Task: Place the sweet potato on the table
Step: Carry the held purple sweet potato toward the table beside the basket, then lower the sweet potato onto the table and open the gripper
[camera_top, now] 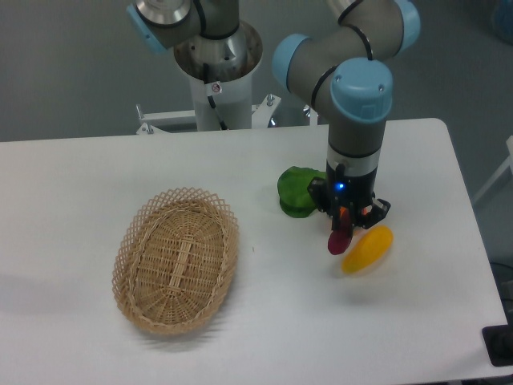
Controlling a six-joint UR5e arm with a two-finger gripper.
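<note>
Fixed camera, looking down across the white bench [96, 168]: the sweet potato [339, 240], a small slender magenta-purple tuber, hangs nearly upright from the tool [343, 218] of the grey-and-blue UR5e arm [353, 96]; only its lower, rounded end shows below the tool's black body, the upper part being hidden between the fingers; the tuber looks smooth and dull, darker at its edge, and far thinner than the fruit next to it. Whether its tip touches the bench or hangs above it cannot be told from this angle; a faint shadow lies on the white surface under it. The tool points down at a slight tilt, its fingers drawn close together and gripping the sweet potato at its top; a small blue light glows on the wrist housing above, and a reddish-orange spot shows between the fingers. Just beside the tuber, to its right in the picture, a yellow-orange oblong fruit [368, 249] lies tilted on the bench, though whether it touches the purple tip cannot be told; behind the tool, partly hidden by it, sits a glossy green vegetable [298, 191], its shape unclear. Well apart, toward the left of the bench, an oval woven wicker basket [176, 261] rests flat; the arm's pale base [218, 76] stands at the far edge.
</note>
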